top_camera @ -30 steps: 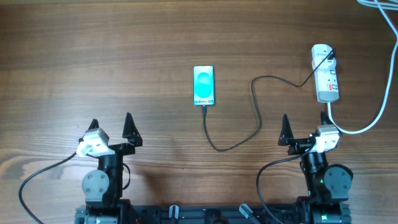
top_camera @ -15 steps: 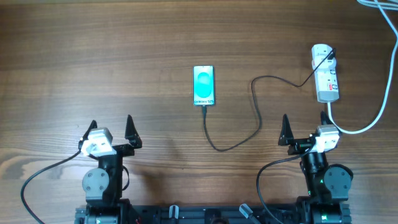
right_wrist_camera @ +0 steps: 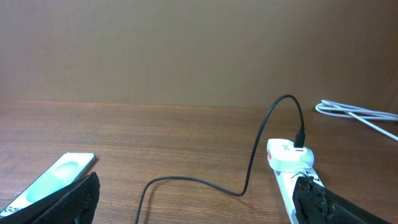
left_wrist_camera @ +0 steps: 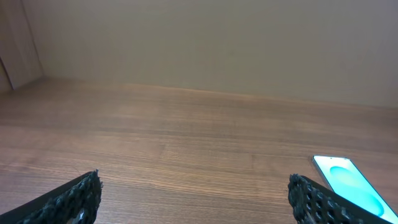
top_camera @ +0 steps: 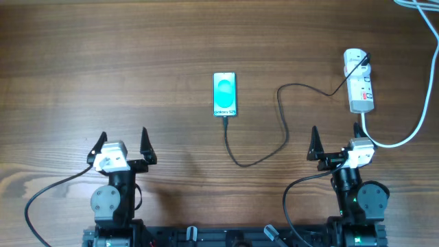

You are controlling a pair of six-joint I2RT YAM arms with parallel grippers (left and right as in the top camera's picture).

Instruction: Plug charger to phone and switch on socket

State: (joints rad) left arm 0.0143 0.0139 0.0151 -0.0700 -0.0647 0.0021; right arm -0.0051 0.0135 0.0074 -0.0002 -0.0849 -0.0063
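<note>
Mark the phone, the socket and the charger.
phone [top_camera: 225,94]: overhead view, middle of the cyan screen.
socket [top_camera: 360,92]: overhead view, middle of its white body.
charger [top_camera: 285,130]: overhead view, black cable right of the phone.

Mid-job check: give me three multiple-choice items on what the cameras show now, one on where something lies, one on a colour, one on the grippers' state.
1. In the overhead view, where does the phone lie relative to the socket?
A. left of it
B. right of it
C. on top of it

2. The phone's screen is:
A. red
B. cyan
C. black

3. The left gripper and right gripper are:
A. both open and empty
B. both shut
C. left open, right shut on the phone

Answers:
1 A: the phone sits mid-view and the socket far right.
2 B: the screen shows bright cyan in every view.
3 A: each wrist view shows the jaws wide apart with nothing between them.
</note>
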